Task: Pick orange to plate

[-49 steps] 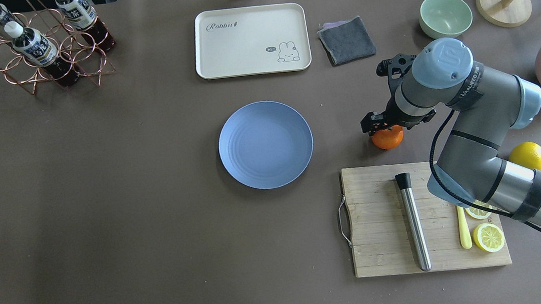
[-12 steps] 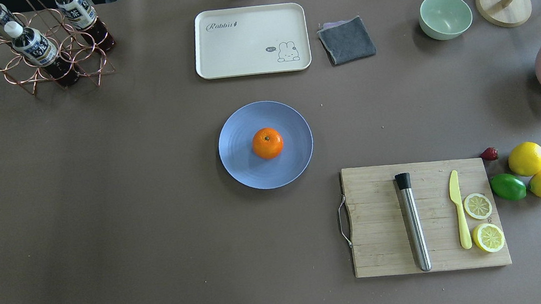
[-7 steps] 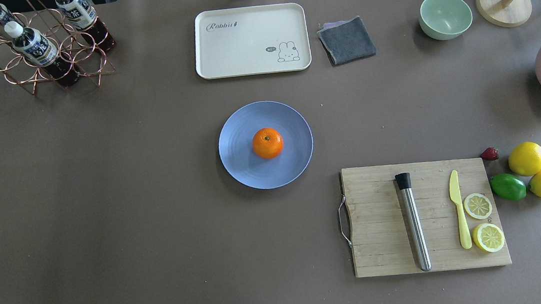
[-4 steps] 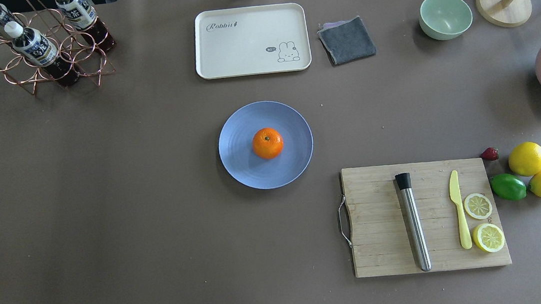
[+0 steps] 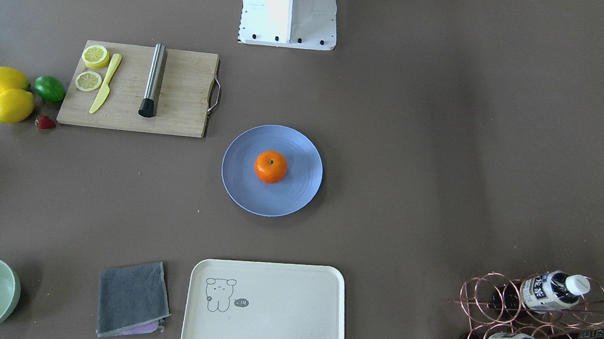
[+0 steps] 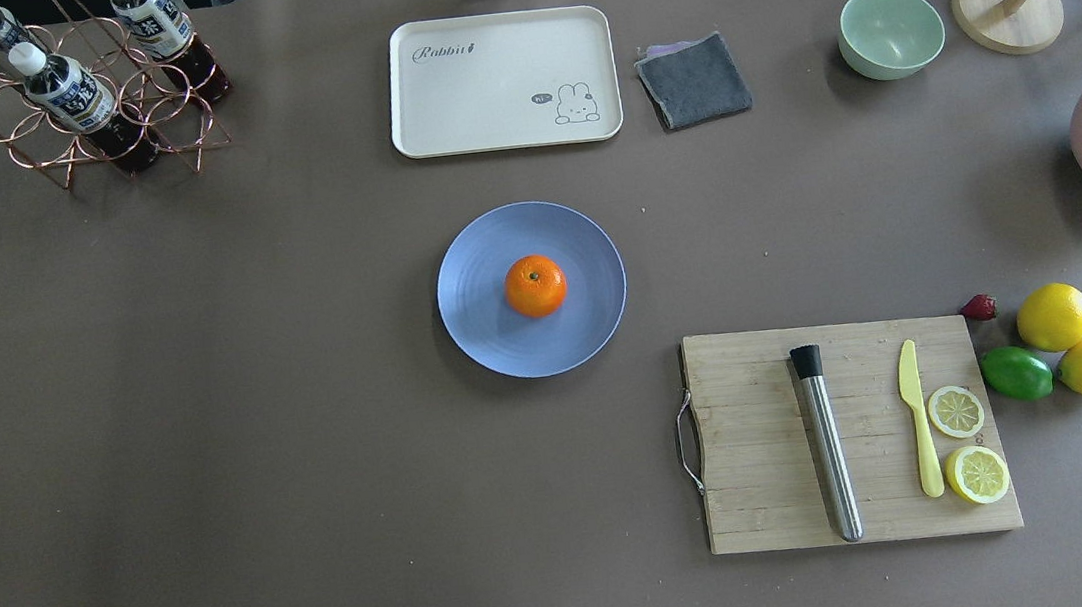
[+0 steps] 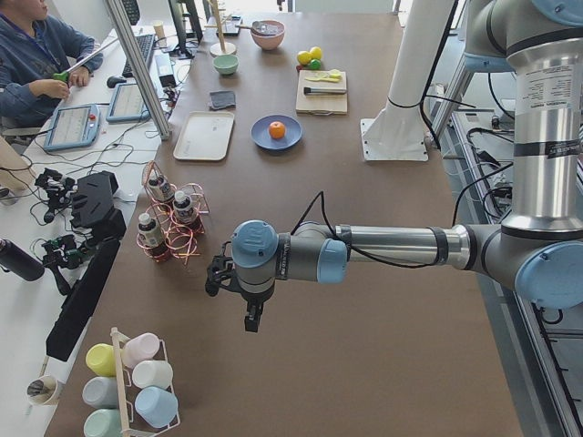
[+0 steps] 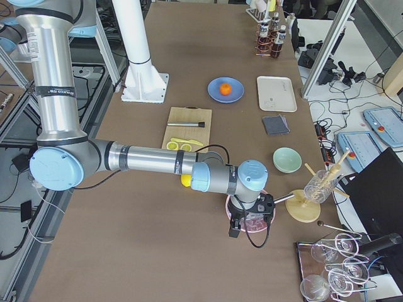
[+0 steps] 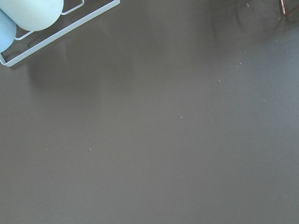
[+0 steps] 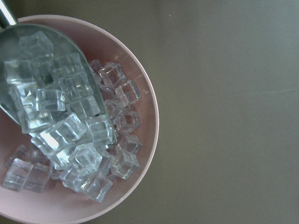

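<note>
The orange (image 6: 535,285) sits stem-up in the middle of the light-blue plate (image 6: 494,334) at the table's centre, and nothing touches it. The orange (image 5: 270,166) on the plate (image 5: 239,185) shows the same way in the front-facing view. Neither arm appears in the overhead or front views. My left gripper (image 7: 250,324) hangs over bare table at the left end, far from the plate. My right gripper (image 8: 234,230) hovers over the pink bowl of ice at the right end. I cannot tell whether either is open or shut.
A wooden cutting board (image 6: 767,441) with a metal rod, yellow knife and lemon slices lies front right, with two lemons (image 6: 1053,316) and a lime (image 6: 1016,373) beside it. At the back are a cream tray (image 6: 502,80), grey cloth (image 6: 693,79), green bowl (image 6: 890,30) and bottle rack (image 6: 92,99).
Seven seconds ago my right gripper was at the orange on the table, right of the plate. Now the orange rests on the plate and the arm has withdrawn. Nothing has moved in the last two seconds.
</note>
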